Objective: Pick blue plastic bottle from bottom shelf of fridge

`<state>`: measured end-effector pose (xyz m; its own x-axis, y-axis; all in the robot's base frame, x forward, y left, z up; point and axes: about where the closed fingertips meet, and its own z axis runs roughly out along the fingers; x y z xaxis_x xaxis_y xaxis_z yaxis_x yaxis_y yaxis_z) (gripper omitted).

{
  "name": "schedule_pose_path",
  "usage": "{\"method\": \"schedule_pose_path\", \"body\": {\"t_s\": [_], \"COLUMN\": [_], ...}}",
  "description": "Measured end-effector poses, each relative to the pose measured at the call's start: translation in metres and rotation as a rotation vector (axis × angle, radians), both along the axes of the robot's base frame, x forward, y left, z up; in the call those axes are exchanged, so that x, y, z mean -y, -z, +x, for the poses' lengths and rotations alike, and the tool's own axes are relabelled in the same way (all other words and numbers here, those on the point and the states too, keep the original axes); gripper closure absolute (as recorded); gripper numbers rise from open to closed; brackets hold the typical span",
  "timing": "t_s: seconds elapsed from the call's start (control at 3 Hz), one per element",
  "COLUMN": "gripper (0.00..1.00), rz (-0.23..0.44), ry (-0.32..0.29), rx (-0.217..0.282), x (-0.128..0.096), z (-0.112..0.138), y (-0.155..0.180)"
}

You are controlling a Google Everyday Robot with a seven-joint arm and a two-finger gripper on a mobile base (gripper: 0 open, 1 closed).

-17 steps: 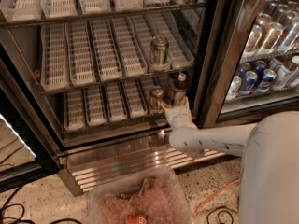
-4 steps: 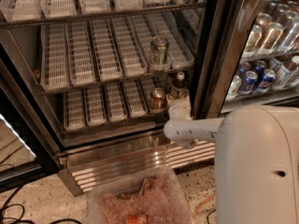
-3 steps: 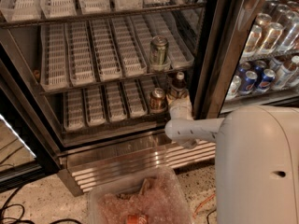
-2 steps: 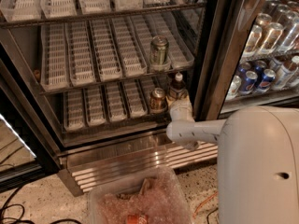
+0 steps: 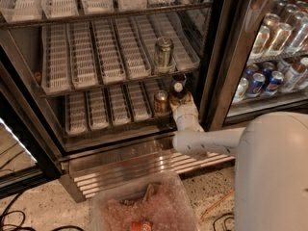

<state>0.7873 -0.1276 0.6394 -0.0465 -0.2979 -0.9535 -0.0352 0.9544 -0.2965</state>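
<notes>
The blue plastic bottle (image 5: 177,93), with a white cap and dark contents, stands at the right end of the bottom shelf (image 5: 103,110) of the fridge (image 5: 219,57). My gripper (image 5: 183,104) reaches into the fridge from the lower right and is right at the bottle, covering its lower part. A copper-topped can (image 5: 161,102) stands just left of the bottle, close to the gripper. My pale arm (image 5: 207,141) runs back to the right over the ribbed steel base (image 5: 120,165).
A taller can (image 5: 163,54) stands on the shelf above the gripper. A dark bottle (image 5: 180,77) sits behind the held spot. The black door frame (image 5: 231,71) is close on the right, with a cooler of cans (image 5: 269,76) beyond. A clear bin (image 5: 144,208) lies on the floor below.
My arm has moved slightly at the bottle. The cans and shelves have not moved.
</notes>
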Motion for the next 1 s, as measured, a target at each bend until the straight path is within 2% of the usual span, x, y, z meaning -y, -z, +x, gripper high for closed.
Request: {"method": "schedule_pose_path", "body": {"t_s": [0.67,1.0], "gripper": [1.0,1.0], "rz": [-0.01,-0.039], "ry": [-0.056,-0.104], "rx": [0.079,0.085], "x": [-0.006,-0.006], "z": [-0.022,-0.041], "y": [-0.028,-0.041]}}
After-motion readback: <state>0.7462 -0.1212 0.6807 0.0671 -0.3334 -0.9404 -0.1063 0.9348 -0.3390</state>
